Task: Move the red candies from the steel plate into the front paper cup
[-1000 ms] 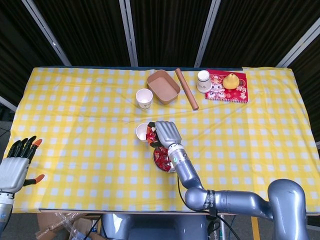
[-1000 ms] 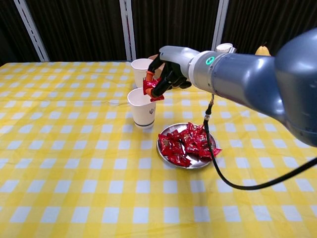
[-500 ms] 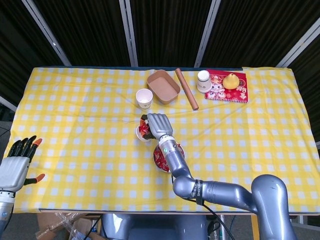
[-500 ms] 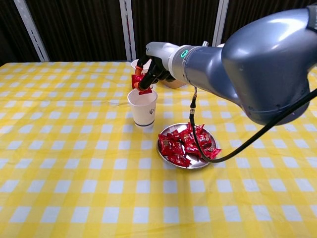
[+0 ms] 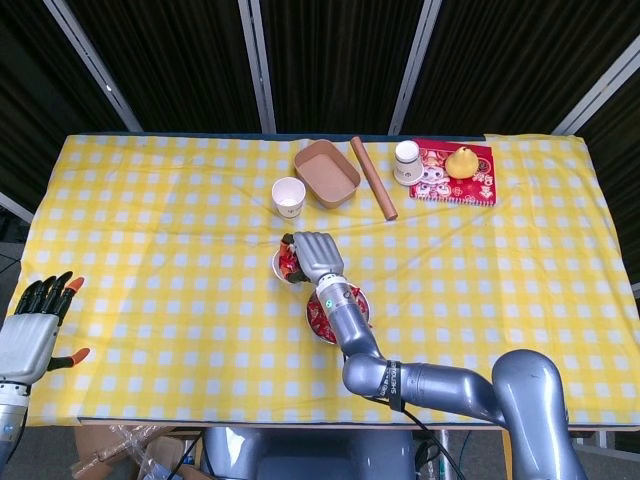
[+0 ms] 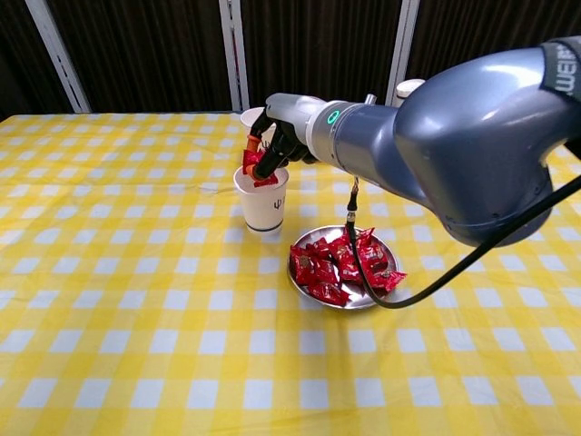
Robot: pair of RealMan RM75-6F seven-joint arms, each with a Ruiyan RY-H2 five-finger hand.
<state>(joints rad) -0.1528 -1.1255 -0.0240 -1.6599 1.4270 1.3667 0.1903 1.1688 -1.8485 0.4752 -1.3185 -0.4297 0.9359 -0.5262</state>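
Directly over the near white paper cup [image 6: 261, 202], the right hand [image 6: 279, 136] is pinching a red wrapped candy [image 6: 253, 163]; the left hand [image 5: 33, 322] is hovering with fingers spread, holding nothing.

A table draped in a yellow-and-white checked cloth [image 5: 150, 220] fills most of both views, the fabric lying in soft creases. Behind it hangs a dark, finely ribbed wall or curtain (which of the two is hard to tell), crossed by pale metal struts [image 5: 258, 65] that lean at angles. Light falls evenly from above. Below the table's near edge sits a cardboard box [image 5: 100, 450] with clear plastic wrap
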